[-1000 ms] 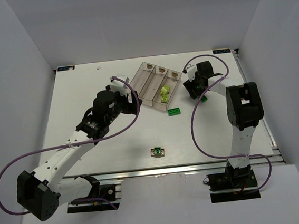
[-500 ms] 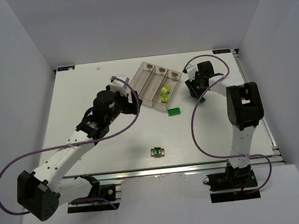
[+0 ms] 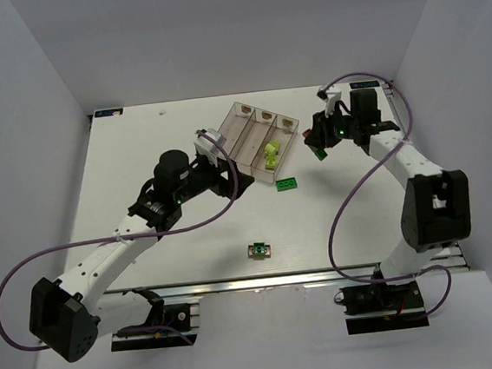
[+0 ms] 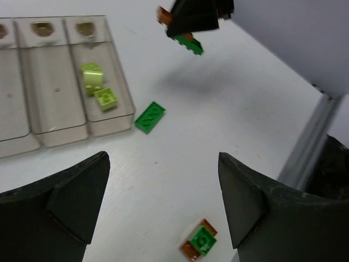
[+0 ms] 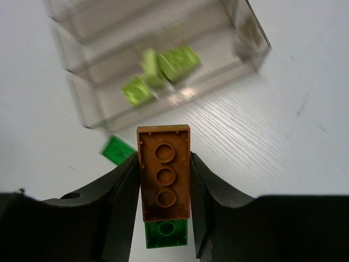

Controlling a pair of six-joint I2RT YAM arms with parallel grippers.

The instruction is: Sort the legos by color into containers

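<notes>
Two joined legos, an orange-brown brick (image 5: 163, 164) and a green brick (image 5: 167, 232), sit clamped lengthwise between our right gripper's (image 3: 319, 140) jaws, aloft just right of the containers (image 3: 240, 138). Our left gripper (image 4: 163, 185) gapes wide, empty.

The bench (image 3: 137, 143) is white with a faint grain. The bins (image 3: 240, 137) are smoky clear plastic, each with a tan mark at its 1 o'clock end. Pale yellow-green bricks (image 3: 271, 154) lie in one, and a bright green brick (image 3: 287, 184) sits at 5 o'clock of them. The black right claw (image 5: 163, 180) grips an orange-brown brick (image 5: 163, 158) stacked on a green one (image 5: 166, 233). A similar brown-and-green pair (image 3: 258, 250) lies at 6 o'clock. The cables (image 3: 331, 239) are purple.
</notes>
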